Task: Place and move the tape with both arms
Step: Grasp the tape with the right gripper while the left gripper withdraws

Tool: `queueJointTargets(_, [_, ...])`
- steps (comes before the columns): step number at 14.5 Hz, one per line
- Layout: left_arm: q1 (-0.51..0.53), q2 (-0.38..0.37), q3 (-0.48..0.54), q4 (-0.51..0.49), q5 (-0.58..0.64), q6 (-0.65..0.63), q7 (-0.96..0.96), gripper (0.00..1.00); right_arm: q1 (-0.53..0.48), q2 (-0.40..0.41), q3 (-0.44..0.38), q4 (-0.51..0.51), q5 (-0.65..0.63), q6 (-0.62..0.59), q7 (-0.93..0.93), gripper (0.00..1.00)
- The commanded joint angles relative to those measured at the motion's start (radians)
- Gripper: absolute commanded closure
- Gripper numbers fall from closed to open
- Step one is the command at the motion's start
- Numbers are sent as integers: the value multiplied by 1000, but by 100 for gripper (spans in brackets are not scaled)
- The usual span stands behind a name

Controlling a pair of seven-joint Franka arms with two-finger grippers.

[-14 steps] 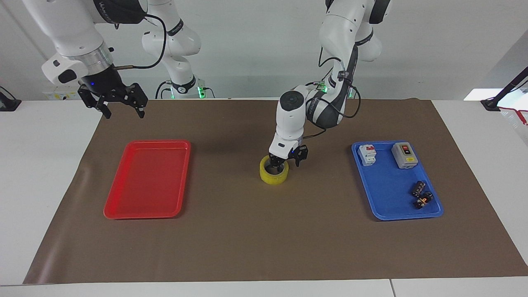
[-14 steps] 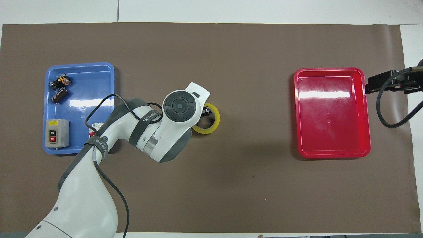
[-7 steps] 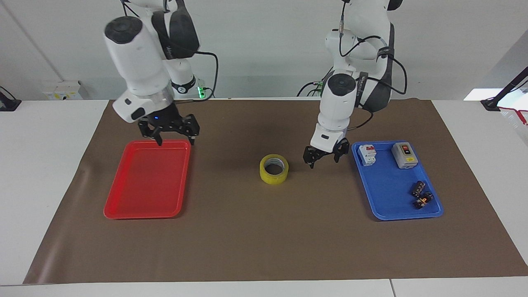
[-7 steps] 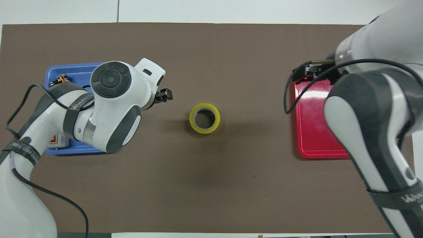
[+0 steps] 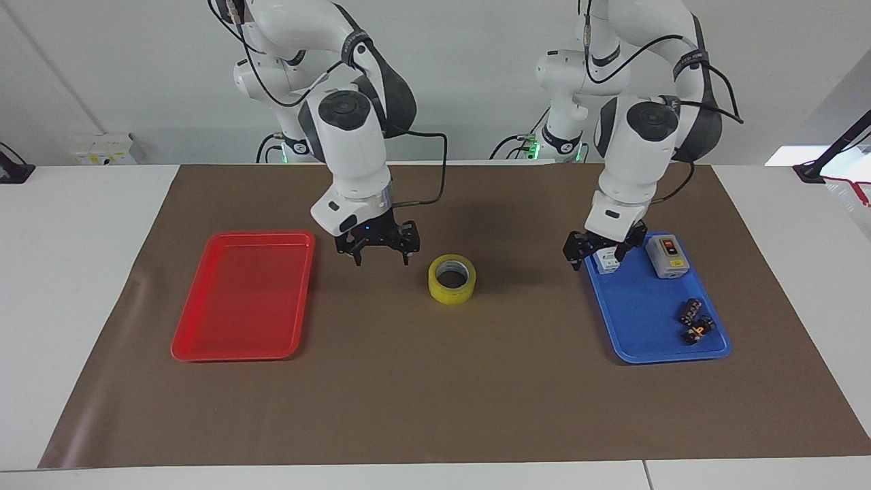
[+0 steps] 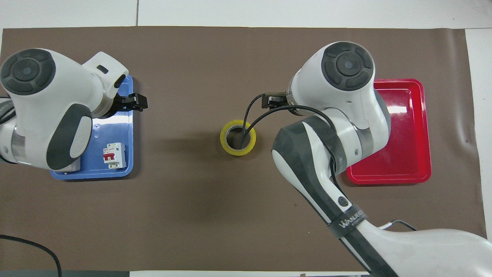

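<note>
- The white table (image 5: 81, 272) carries a brown mat (image 5: 435, 395) that covers most of its top (bare white shows along the edges at both ends).
- The tape (image 5: 452, 278) stands on its flat side on the mat, near the middle, with its hole facing up.
- A red tray (image 5: 204, 340) lies on the mat toward the right arm's end of the table.
- A blue tray (image 5: 636, 306) lies on the mat toward the left arm's end (small parts sit inside it).
</note>
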Motion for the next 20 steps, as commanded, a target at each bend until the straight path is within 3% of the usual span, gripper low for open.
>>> queueJointTargets(1, [77, -51, -4, 3, -62, -62, 126, 0, 67, 79, -3, 11, -1, 74, 65, 0])
queueJointTargets(5, [153, -60, -1, 65, -106, -168, 242, 0, 130, 139, -5, -16, -16, 151, 68, 0])
queueJointTargets(10, [199, -89, 2, 88, -113, -228, 259, 0, 149, 95, -5, -215, -49, 313, -54, 0])
queueJointTargets(15, [240, -148, 8, 89, -129, -297, 321, 0, 149, 127, -5, -220, -49, 384, -54, 0])
queueJointTargets(17, [257, -163, 7, 89, -129, -309, 352, 0, 149, 130, -5, -213, -49, 385, -54, 22])
queueJointTargets(18, [259, -169, 7, 91, -127, -317, 354, 0, 149, 130, -5, -220, -50, 387, -54, 41])
queueJointTargets(19, [259, -169, 7, 92, -124, -319, 354, 0, 152, 127, -5, -223, -49, 385, -51, 51])
queueJointTargets(20, [259, -166, 7, 106, -124, -322, 352, 0, 152, 129, -5, -223, -49, 385, -48, 53])
